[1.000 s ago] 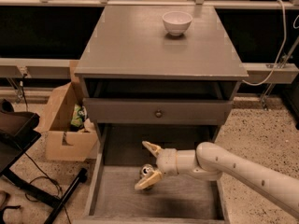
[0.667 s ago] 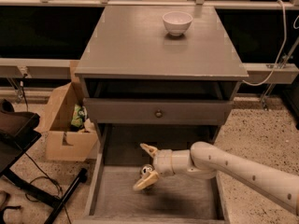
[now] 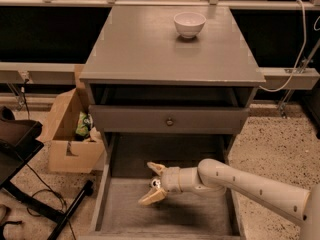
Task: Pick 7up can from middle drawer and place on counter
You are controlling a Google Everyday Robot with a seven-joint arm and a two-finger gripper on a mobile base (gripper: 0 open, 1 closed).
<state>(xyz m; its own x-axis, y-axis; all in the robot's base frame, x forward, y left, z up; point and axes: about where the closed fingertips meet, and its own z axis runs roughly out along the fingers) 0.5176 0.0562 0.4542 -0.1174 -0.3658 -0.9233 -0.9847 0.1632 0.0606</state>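
Hand [image 3: 153, 183] in middle drawer [image 3: 127, 211]; 7up can [image 3: 157, 183] obscured.

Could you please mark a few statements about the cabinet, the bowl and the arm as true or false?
1. The bowl stands on the counter. True.
2. The end effector hovers over the bowl. False: it is down inside the open drawer, fingers spread.
3. A cardboard box stands on the floor. True.
4. The knobbed front is pulled out furthest. False: the drawer below it sticks out further.
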